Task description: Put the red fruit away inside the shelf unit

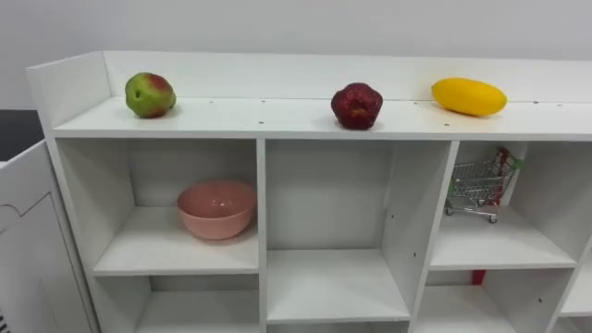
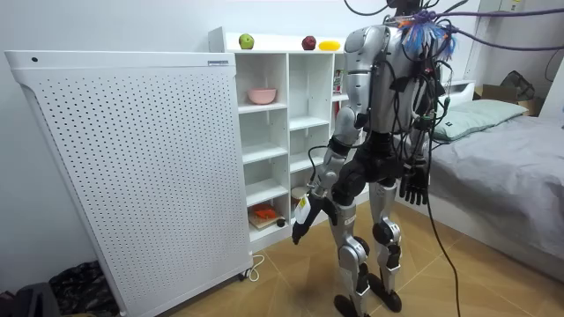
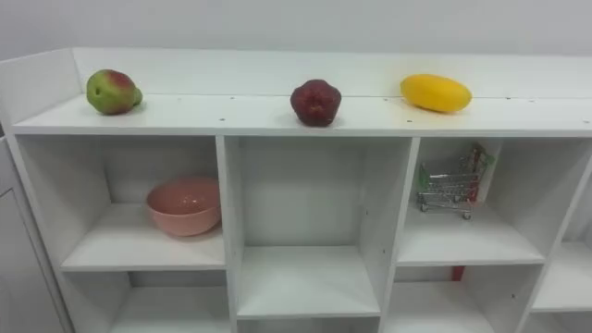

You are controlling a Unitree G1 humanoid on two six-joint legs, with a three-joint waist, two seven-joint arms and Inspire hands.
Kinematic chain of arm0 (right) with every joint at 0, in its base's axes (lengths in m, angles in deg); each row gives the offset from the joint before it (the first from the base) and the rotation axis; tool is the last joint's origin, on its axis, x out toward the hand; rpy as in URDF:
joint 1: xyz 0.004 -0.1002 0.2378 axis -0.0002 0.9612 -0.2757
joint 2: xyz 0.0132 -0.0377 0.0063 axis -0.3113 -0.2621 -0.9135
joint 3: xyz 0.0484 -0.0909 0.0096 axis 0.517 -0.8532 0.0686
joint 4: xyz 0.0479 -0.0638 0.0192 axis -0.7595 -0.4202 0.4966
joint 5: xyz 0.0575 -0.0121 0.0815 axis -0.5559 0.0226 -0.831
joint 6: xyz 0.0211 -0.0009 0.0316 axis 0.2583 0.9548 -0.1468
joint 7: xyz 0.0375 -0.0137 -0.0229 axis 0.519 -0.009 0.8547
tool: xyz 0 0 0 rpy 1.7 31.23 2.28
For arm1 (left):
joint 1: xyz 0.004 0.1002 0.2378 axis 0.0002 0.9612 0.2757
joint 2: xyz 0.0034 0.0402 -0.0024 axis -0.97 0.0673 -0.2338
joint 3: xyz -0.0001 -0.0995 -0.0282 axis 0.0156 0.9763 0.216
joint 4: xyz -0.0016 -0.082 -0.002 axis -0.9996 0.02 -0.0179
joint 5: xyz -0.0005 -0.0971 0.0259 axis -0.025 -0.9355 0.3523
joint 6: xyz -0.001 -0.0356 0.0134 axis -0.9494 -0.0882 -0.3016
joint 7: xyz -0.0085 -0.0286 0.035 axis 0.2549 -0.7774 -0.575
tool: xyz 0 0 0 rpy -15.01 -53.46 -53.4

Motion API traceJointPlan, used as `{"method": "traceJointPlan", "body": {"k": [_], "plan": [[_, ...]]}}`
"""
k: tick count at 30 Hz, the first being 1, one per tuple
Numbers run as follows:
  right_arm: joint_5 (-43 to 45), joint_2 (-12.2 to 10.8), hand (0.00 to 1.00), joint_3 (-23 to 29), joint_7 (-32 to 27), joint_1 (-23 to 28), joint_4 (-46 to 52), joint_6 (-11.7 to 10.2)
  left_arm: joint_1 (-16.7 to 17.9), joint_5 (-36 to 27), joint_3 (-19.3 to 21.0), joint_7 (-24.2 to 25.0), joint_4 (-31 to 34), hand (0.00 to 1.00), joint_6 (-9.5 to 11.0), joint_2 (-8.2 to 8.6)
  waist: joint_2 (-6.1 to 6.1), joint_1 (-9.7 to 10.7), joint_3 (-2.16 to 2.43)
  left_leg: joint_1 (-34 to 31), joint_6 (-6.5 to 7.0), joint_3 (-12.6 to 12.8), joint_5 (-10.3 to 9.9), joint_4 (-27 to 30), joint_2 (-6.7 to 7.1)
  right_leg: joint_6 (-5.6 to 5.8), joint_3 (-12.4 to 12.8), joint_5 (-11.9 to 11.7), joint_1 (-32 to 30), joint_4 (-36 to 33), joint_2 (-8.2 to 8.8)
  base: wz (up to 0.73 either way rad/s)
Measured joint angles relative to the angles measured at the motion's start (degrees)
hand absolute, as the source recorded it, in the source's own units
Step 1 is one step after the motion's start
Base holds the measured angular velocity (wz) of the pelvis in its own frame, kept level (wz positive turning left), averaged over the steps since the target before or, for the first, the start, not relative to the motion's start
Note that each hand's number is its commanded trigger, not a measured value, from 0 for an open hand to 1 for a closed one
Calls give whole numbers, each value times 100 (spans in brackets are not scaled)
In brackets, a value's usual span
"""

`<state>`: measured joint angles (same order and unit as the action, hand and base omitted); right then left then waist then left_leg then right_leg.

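- The robot stands upright facing the white shelf unit point(image 1: 388, 231), which stands near the middle of the room view beside a perforated white panel point(image 2: 132, 167).
- All three fruits lie on the unit's top board, across the upper part of the eye view. The green-and-red apple point(image 1: 150, 94) is at upper left, the dark red apple point(image 1: 356, 105) near the centre, and the yellow mango point(image 1: 468, 96) at upper right. They are well apart from one another.
- In the compartments below, a pink bowl point(image 1: 215, 209) sits at left of centre and a toy shopping cart point(image 1: 479, 188) at right. The middle compartment between them holds nothing.
- The left hand point(image 2: 302, 220) hangs low at the centre of the room view, near the lower shelves, and looks slack and empty.
- The right hand point(image 2: 413, 187) hangs at the robot's far side, right of centre, with its fingers pointing down and holding nothing.
- Judged from this, no fruit is in hand and none sits in a compartment, so the task looks barely begun and the step is choosing a first fruit.
- The next move calls for raising an arm to the top board, closing round one fruit without nudging it into a roll, and lowering it into a compartment. The bowl seems a likely target.
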<state>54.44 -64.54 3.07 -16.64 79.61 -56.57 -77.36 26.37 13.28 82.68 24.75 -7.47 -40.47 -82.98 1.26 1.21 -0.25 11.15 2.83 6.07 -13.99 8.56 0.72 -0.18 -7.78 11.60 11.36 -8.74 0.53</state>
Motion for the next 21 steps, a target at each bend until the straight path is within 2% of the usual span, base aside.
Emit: {"method": "traceJointPlan", "body": {"k": [7,13,15,19,21], "plan": [[1,1,0,39,-25,-41,43,-38,-1,-4,0,-8,-1,0,2,0,-25,-5,-3,0,0,3,0,-3,0,0,37,0,5,0,-5,0],[-124,1,0,211,-408,-95,68,-172,6,-4,-3,-46,-2,0,40,0,-63,-10,-6,-2,0,8,0,9,1,0,36,0,4,0,-3,0],[-453,5,0,227,-586,-94,184,-215,6,-2,-3,-80,-1,0,97,0,-62,-1,-7,-13,0,6,0,8,1,0,39,0,-11,3,2,0],[-1147,0,0,556,-765,-92,373,-470,7,4,12,-97,-1,0,221,-3,-67,3,-7,-45,0,8,0,20,2,0,46,0,-44,10,2,0],[-1491,-2,0,737,-854,-97,581,-698,4,0,17,-162,16,0,359,-4,-67,3,-9,-56,0,8,0,19,2,0,50,-1,-56,10,3,0]]}}
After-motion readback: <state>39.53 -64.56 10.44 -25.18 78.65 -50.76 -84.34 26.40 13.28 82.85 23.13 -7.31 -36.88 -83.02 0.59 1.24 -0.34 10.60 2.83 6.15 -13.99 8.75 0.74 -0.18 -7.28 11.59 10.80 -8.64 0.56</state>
